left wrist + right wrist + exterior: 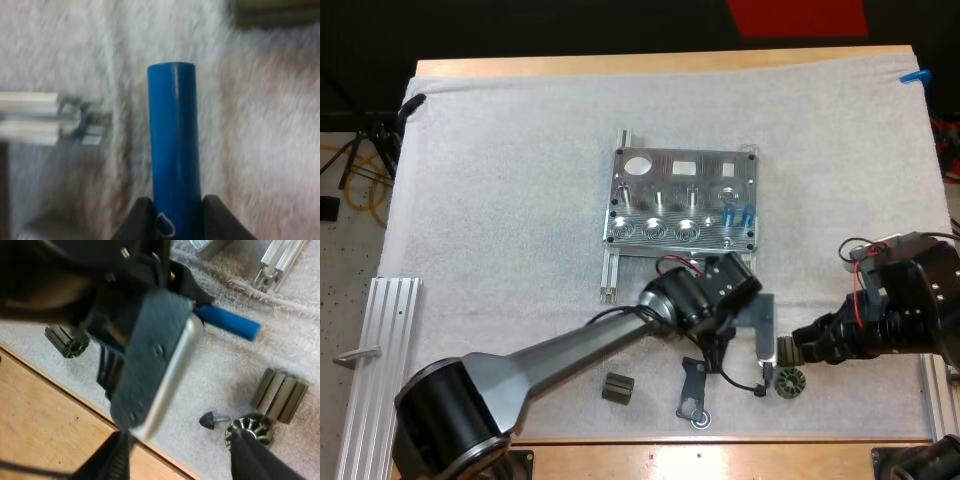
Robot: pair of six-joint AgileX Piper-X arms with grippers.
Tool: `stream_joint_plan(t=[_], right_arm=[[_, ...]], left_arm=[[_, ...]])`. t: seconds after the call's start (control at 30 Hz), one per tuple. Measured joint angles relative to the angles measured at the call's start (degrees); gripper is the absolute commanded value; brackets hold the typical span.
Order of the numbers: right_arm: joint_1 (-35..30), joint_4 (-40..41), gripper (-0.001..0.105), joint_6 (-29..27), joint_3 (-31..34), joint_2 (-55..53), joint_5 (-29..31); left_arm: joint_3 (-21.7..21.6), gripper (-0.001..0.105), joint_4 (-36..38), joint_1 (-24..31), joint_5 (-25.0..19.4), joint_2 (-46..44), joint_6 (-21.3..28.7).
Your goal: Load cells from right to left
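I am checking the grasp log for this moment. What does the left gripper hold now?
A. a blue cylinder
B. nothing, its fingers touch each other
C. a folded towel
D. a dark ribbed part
A: in the left wrist view the two fingers of the left gripper press from both sides on a blue cylinder, which sticks out beyond them over the white mat.

a round toothed dark part lies on the white mat, well below the raised right gripper. a ribbed block and a small dark cone lie near it. farther from that gripper lie a flat black bracket and another ribbed piece, and well apart from it a grooved metal rail.
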Motion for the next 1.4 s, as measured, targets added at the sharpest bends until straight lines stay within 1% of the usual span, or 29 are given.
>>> stream_joint_plan(t=[0.1, 0.2, 0.27, 0.3, 0.37, 0.4, 0.5, 0.53, 0.57, 0.63, 0.7, 0.77, 0.83, 0.9, 0.97, 1.0, 1.1, 1.17, 1.23, 1.4], right_arm=[[0.00, 0.68, 0.046, -0.57, 0.00, -0.07, 0.54], [0.00, 0.94, 0.046, -0.55, 0.00, -0.07, 0.94], [0.00, 0.94, 0.046, -0.60, 0.00, -0.07, 0.91], [0.00, 0.94, 0.046, -0.60, 0.00, -0.07, 0.91], [0.00, 0.94, 0.046, -0.60, 0.00, -0.07, 0.53], [0.00, 0.81, 0.046, -0.60, 0.00, -0.07, 0.13], [0.00, 0.18, 0.046, -0.60, 0.00, -0.65, -1.29], [0.00, -0.29, 0.046, -0.60, 0.00, -0.97, -1.41], [0.00, -0.64, 0.046, -0.60, 0.00, -1.30, -1.65], [0.00, -0.98, 0.046, -0.37, 0.00, -1.49, -2.31], [0.00, -1.96, 0.046, 0.34, 0.14, -1.45, -4.43], [0.00, -4.21, 0.046, 2.51, 0.76, -1.62, -7.18], [0.00, -6.10, 0.046, 3.17, 1.71, -1.58, -8.51], [0.00, -7.70, 0.051, 4.40, 2.81, -1.58, -8.95], [0.00, -10.68, 0.056, 6.66, 5.15, -1.58, -9.54], [0.00, -11.65, 0.056, 7.47, 5.80, -1.58, -9.68], [0.00, -16.96, 0.056, 12.36, 8.75, -1.58, -11.58], [0.00, -21.83, 0.056, 16.33, 10.97, -1.58, -12.92], [0.00, -24.87, 0.056, 18.64, 12.62, -1.58, -13.48], [0.00, -27.56, 0.056, 20.56, 14.01, 0.34, -13.89]], left_arm=[[0.00, 0.000, 2.29, 2.17, -0.43, -1.56, -0.34], [0.11, 0.000, 3.31, 4.31, 1.06, -3.74, -0.37], [0.11, 0.000, 4.47, 5.98, 5.77, -6.15, -0.46], [0.11, 0.000, 4.58, 6.27, 6.50, -6.78, -0.46], [0.11, 0.000, 5.22, 7.59, 10.39, -9.28, -0.46], [0.11, 0.000, 5.48, 7.89, 11.22, -9.94, -0.46], [0.11, 0.000, 5.78, 9.20, 16.07, -12.76, 0.40], [0.11, 0.000, 6.48, 9.63, 18.28, -13.95, 0.86], [0.11, 0.000, 7.10, 10.06, 19.19, -14.86, 1.18], [0.11, 0.000, 8.26, 10.08, 19.61, -16.17, 1.51], [0.11, 0.000, 9.45, 10.08, 19.88, -17.07, 1.49], [0.11, 0.000, 10.74, 10.08, 20.35, -17.66, 2.46], [0.11, 0.000, 11.59, 10.08, 20.58, -17.87, 2.83], [0.11, 0.000, 11.92, 10.08, 20.57, -17.91, 2.93], [0.11, 0.000, 11.89, 10.08, 20.57, -17.91, 3.06], [0.11, 0.000, 11.89, 10.08, 20.57, -17.91, 3.17], [0.11, 0.000, 11.89, 10.08, 20.57, -17.91, 3.19], [0.11, 0.000, 11.89, 10.08, 20.57, -17.91, 3.19], [0.11, 0.000, 11.89, 10.08, 20.57, -17.91, 3.19], [0.11, 0.000, 11.52, 10.08, 20.62, -17.91, 3.19]])
